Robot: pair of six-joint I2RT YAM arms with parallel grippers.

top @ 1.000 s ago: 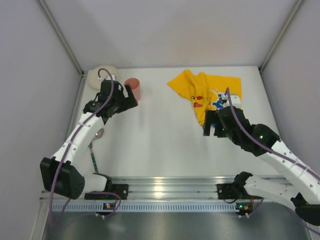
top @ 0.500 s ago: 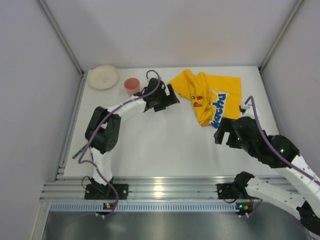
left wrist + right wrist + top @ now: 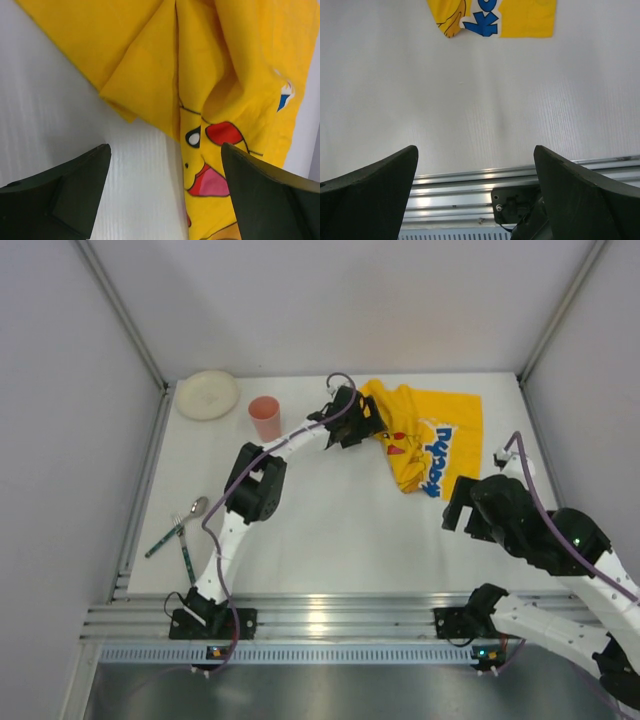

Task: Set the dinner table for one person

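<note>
The left arm has swung across from the far-left corner, where it was by the plate (image 3: 207, 394) and cup (image 3: 265, 418) a second ago. The left gripper (image 3: 352, 423) now hangs at the left edge of the yellow cloth (image 3: 435, 435). Meanwhile the right gripper (image 3: 462, 505) has backed off from the cloth's near edge toward the near right. To me the left arm looks set to take the cloth and spread it as a mat. Nothing is laid yet. The cloth lies rumpled at the far right of the white table (image 3: 330, 530), the plate and cup sit at the far left, and the spoon (image 3: 196, 507) and fork (image 3: 186, 555) lie near the left edge.

From above I cannot judge either pair of jaws; the wrist views settle it. The left wrist view shows the left gripper (image 3: 165, 147) with jaws wide apart and empty, straddling a folded edge of the cloth (image 3: 220, 75), a cartoon face between the fingers (image 3: 65, 195). It does not show whether they touch the fabric. The right wrist view shows the right gripper (image 3: 475, 150) also spread and empty over bare table (image 3: 485, 100). The cloth's (image 3: 525, 15) lettered end is well ahead of it and the rail (image 3: 455, 192) below.
</note>
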